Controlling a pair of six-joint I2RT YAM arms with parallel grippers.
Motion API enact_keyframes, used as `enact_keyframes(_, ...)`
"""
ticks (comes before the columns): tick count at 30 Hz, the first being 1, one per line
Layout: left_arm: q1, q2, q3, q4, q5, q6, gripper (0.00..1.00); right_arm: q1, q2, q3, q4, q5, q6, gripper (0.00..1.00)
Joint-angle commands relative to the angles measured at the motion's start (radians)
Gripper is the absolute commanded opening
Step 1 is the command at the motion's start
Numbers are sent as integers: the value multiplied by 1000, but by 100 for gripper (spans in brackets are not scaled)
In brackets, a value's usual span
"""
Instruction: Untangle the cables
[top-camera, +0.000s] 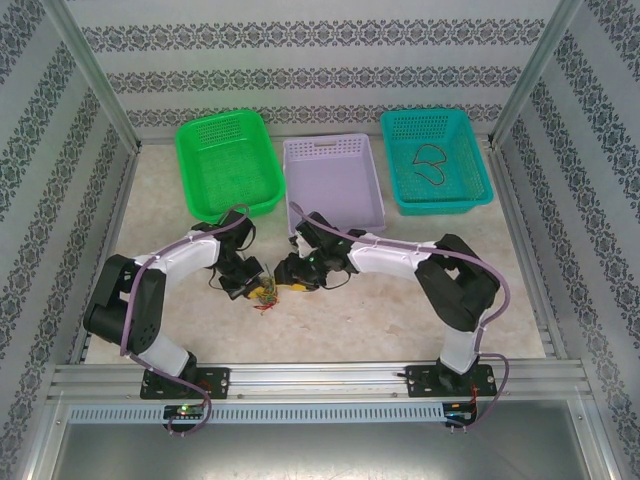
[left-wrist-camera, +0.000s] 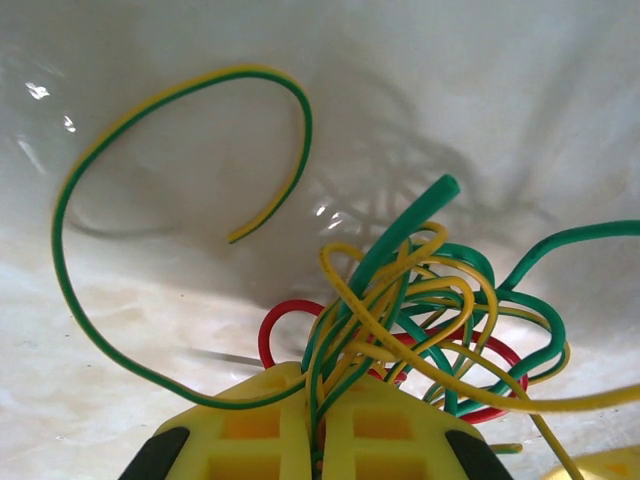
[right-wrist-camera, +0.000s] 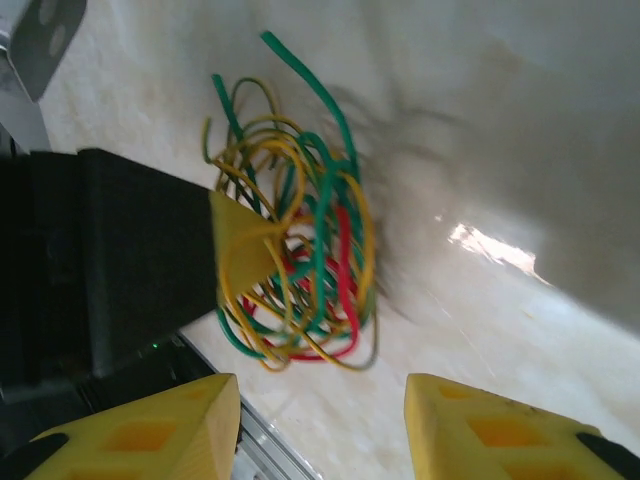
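The cables (top-camera: 265, 293) lie as a small tangle of red, green and yellow strands on the table between the two grippers. My left gripper (top-camera: 250, 285) is shut on them. In the left wrist view its yellow fingers (left-wrist-camera: 250, 430) meet, with several green-yellow strands pinched between them, and the tangle (left-wrist-camera: 420, 310) fans out in front. One green-yellow strand (left-wrist-camera: 110, 140) curls away to the left. My right gripper (right-wrist-camera: 320, 385) stands open with nothing between its fingers. The tangle (right-wrist-camera: 300, 250) hangs just beyond it. A dark brown cable (top-camera: 430, 165) lies in the teal basket.
Three containers stand at the back: a green basket (top-camera: 228, 160), a lavender tray (top-camera: 332, 180) and a teal basket (top-camera: 436, 158). An aluminium rail (top-camera: 320, 380) runs along the near edge. Patterned walls enclose the table.
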Motion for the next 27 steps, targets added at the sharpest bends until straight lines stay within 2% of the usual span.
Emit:
enact_keyframes(1,-15,-44,-8,14,18,-25,0,24,39,50,61,-4,53,45)
enact_keyframes(5,-17,-81,10,-6,17,-28,0,26,57,40,52,30,74,34)
enact_keyframes(6,-17,-91,19,-13,20,-25,0,22,47,29,48,44,73,26)
enact_keyframes(8,-17,-108,39,-40,10,-17,0,5,3,1,29,91,65,2)
enact_keyframes(12,-15,-131,117,-181,-127,22,0,-67,-179,-114,-22,196,44,0)
enact_keyframes(16,-14,-146,156,-278,-288,11,0,-152,-333,-187,-139,206,-25,0)
enact_keyframes(22,-14,-150,140,-218,-263,-44,0,-192,-447,-230,-255,213,-84,0)
enact_keyframes(27,-14,-121,162,-264,-316,-13,0,-237,-551,-257,-354,302,-114,0)
